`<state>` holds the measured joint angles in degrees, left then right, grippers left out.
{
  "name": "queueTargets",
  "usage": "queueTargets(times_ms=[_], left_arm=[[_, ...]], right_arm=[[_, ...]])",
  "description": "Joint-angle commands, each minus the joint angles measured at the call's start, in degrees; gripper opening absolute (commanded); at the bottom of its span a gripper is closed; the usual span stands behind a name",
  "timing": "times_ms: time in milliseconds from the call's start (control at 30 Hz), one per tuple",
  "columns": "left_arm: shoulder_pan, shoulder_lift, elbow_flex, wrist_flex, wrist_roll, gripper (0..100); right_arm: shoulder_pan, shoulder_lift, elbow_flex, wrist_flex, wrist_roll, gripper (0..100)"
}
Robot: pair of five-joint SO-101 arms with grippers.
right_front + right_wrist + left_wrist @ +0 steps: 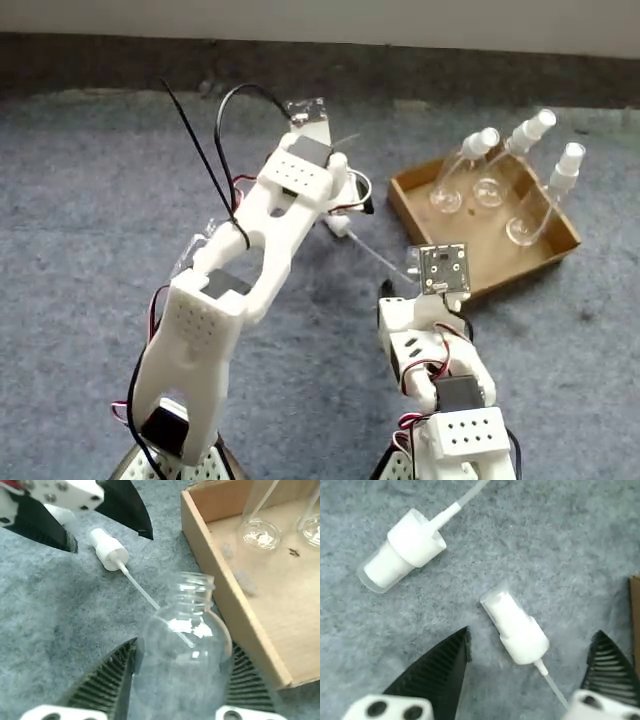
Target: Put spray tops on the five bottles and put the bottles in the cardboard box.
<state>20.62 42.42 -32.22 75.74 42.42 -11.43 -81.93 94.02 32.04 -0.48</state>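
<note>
Grey carpet (90, 200), serving as the work surface. Cardboard box (490, 255), a shallow open tray, on the carpet on the right arm's side. Three bottles stand in it, each fitted with a white spray top: one (462, 170), a second (510, 160), a third (545, 200). Left gripper (532, 631), at the end of the outstretched arm and low over the carpet just beside the box, its black jaws spread wide and holding nothing. Loose spray top (517, 632), white, lying on its side on the carpet between those parted jaws and touching neither; its thin dip tube trails away towards the right arm. Second loose spray top (402, 550), white with a clear cap over its nozzle, also on its side, lying on the carpet beyond the fingertips and apart from the first. Right gripper (183, 645), close to the near edge of the box, its ribbed jaws closed around the body of an open bottle (182, 667). That bottle is clear and has no top; its threaded neck points towards the loose spray top, and the end of the dip tube lies by its mouth.
</note>
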Motion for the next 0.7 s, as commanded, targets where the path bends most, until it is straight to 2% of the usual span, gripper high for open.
queueTargets(times_ms=[0,100,233,567,667], left_arm=[[0.7,0.8,-4.3,0.7,1.9,33],[0.7,1.4,-4.4,0.7,3.8,27],[0.4,1.5,-4.4,0.7,4.3,10],[0.3,1.5,-4.4,0.8,4.1,8],[0.2,1.2,-4.4,2.3,0.3,8]], right_arm=[[0.3,-0.8,-0.4,-1.5,0.8,19.1],[0.3,-0.8,-0.4,-1.5,0.8,19.1],[0.3,-0.8,-0.4,-1.5,0.8,19.1],[0.3,-0.8,-0.4,-1.5,0.9,19.1],[0.3,-0.8,-0.4,-1.5,0.9,19.1]])
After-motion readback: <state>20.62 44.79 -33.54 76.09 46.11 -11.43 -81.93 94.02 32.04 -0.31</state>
